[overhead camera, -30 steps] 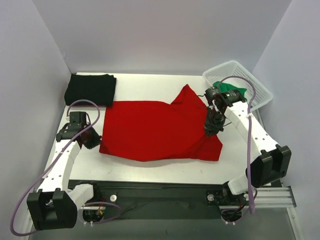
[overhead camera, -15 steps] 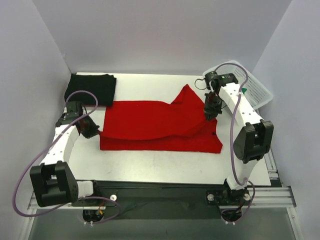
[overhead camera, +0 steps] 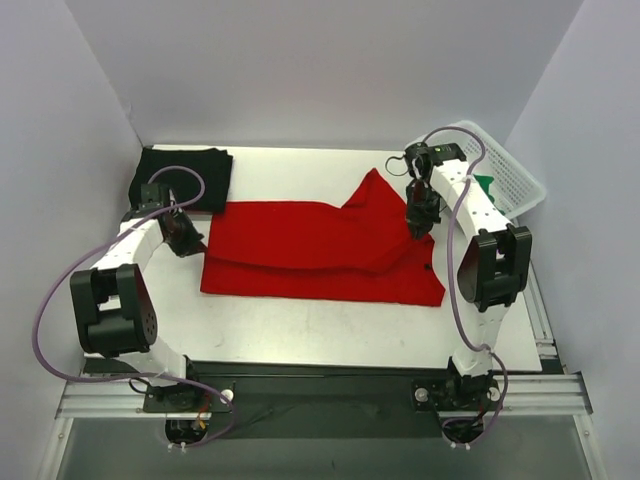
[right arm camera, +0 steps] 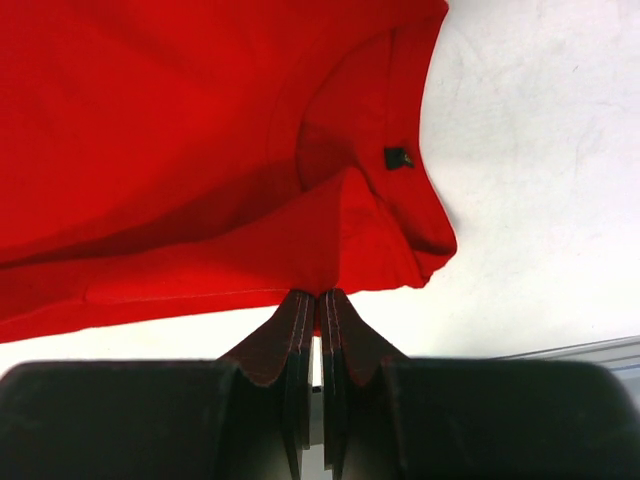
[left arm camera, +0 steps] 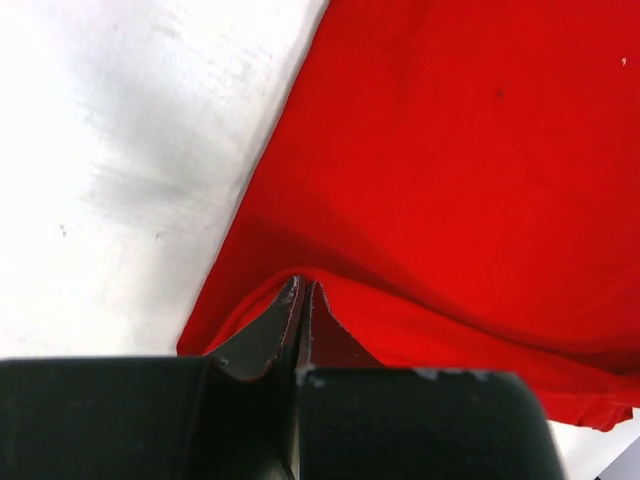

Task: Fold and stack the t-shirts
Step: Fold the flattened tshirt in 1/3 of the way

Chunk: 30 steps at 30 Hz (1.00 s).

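While it lies spread across the middle of the white table (overhead camera: 300, 330), the red t-shirt (overhead camera: 310, 250) rises in a peak on its right. The black t-shirt (overhead camera: 185, 178) sits folded at the far left corner. The white basket (overhead camera: 505, 170), far right, holds the green t-shirt (overhead camera: 484, 183). Both claws pinch red cloth: the left gripper (left arm camera: 303, 285) at its left edge, the right gripper (right arm camera: 318, 295) on a raised fold.

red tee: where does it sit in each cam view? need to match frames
Top external: red t-shirt lies spread across the middle of the table.
Left wrist: red t-shirt fills the upper right, its edge pinched in the left end effector.
Right wrist: red t-shirt fills the upper left, its collar end pinched in the right end effector.
Shared landmark: the white table borders the cloth in every view.
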### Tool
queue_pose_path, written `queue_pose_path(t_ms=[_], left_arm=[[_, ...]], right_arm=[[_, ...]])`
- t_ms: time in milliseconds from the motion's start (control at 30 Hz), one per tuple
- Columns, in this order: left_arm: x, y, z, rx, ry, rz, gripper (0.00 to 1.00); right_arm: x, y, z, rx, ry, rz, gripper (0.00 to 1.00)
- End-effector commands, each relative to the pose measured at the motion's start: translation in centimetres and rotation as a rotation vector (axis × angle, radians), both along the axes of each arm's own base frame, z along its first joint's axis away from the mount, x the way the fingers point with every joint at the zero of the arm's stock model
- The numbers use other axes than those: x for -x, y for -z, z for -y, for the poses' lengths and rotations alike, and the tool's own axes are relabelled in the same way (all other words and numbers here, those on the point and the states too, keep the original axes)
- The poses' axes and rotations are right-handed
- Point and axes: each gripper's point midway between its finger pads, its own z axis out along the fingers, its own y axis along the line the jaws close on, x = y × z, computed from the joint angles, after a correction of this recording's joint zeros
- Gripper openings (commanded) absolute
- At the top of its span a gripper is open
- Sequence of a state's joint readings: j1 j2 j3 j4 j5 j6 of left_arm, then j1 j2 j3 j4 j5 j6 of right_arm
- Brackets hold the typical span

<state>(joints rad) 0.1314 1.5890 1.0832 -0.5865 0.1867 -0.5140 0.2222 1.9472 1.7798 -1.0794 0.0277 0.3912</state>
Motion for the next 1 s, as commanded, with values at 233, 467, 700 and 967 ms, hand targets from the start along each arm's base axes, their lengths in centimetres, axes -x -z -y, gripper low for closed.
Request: queue_pose_path(t_ms=[233, 467, 700, 967], left_arm=[[-5.5, -2.6, -1.9, -0.083, 0.006, 0.107, 0.60], [-1.7, -2.5, -1.7, -0.109, 0.009, 0.108, 0.73], [4.1, -0.5, -0.7, -0.074, -0.037, 0.071, 0.72], [8.1, 2.4, -0.7, -0.061, -0.088, -0.028, 0.69]], right_arm=[[-4.2, -0.1, -0.3, -0.051, 0.004, 0.020, 0.46], [-1.7, -0.3, -1.2, -0.131, 0.011, 0.010, 0.59], [5.2, 2.1, -0.4, -0.155, 0.045, -0.043, 0.55], [9.7, 4.2, 1.9, -0.166, 0.120, -0.072, 0.46]])
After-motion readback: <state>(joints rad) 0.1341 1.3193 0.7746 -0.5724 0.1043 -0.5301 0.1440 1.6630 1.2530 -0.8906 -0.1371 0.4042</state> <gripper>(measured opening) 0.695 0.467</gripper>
